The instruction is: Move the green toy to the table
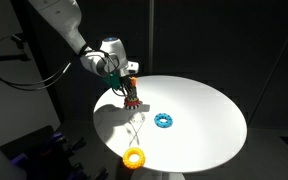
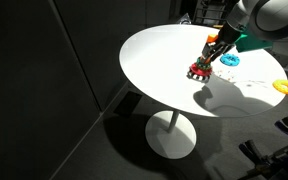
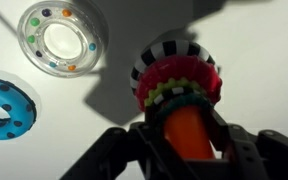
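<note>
The claw (image 1: 130, 90) straddles an orange peg (image 3: 189, 135) holding a green bumpy ring (image 3: 174, 97); I cannot tell if it grips. A blue spotty ring (image 1: 164, 121) lies near on the round white table (image 1: 209, 110).

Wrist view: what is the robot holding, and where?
It cannot be told: the jaws flank the orange top of the colourful ringed stacking toy, contact unclear.

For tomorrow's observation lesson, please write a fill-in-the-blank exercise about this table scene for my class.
1. The white table is ____ in shape.
2. The loose ring nearest the table's edge is ____.
3. In the wrist view, the spotted ring beside the clear ring is ____.
4. The gripper is above a ring stack whose peg is ____.
Missing words: round; yellow; blue; orange.
</note>
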### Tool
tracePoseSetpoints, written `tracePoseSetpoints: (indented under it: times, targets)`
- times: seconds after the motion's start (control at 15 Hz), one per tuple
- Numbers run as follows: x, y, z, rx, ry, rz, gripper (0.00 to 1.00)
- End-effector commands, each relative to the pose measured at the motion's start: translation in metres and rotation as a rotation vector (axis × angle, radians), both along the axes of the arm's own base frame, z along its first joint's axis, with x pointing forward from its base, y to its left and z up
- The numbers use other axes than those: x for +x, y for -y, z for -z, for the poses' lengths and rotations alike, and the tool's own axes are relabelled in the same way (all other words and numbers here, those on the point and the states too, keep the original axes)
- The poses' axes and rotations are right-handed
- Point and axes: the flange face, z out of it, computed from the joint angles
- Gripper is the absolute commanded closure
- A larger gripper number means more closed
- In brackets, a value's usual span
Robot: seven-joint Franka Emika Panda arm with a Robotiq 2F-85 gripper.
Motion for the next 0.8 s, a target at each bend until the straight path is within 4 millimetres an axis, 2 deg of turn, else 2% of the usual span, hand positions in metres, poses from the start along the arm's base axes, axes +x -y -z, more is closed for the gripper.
tracePoseSetpoints:
  times: [0.0,0.33,0.73]
  targets:
    - [0.0027,-0.0010,-0.0144,0.007,0.031,0.003,0.73]
    - [0.0027,-0.0009,-0.0200,0.013,0.040,0.006,0.73]
    - [0.0031,0.0019,-0.0114,0.010,0.020,0.016,0.73]
